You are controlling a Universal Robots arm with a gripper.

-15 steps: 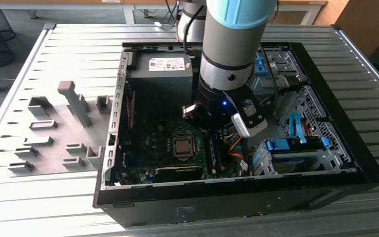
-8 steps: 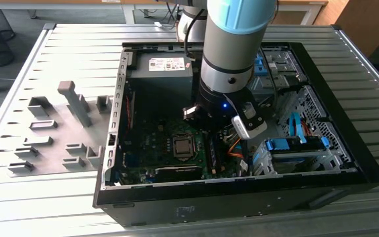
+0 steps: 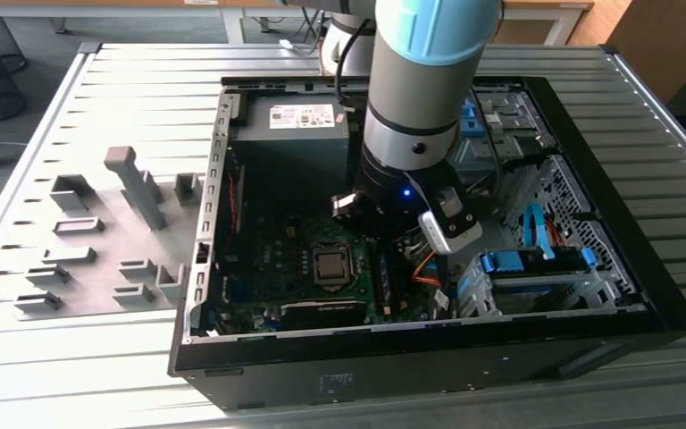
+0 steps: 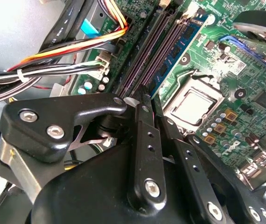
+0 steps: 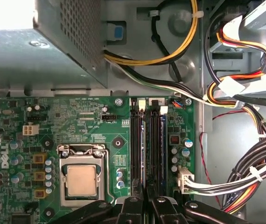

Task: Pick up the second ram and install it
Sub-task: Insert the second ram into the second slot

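Hovering low inside the open computer case, the pincer sits right over the motherboard's memory slots. Its fingers look pinched together on the second ram, which stands upright in its slot beside the processor socket.

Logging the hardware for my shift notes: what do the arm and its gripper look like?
The arm has a light blue sleeve over silver-grey joints, a small blue light and a grey wrist camera. The gripper is matte black, with slim linkage fingers pinned by silver screws.

exterior view high above case, both wrist views near motherboard
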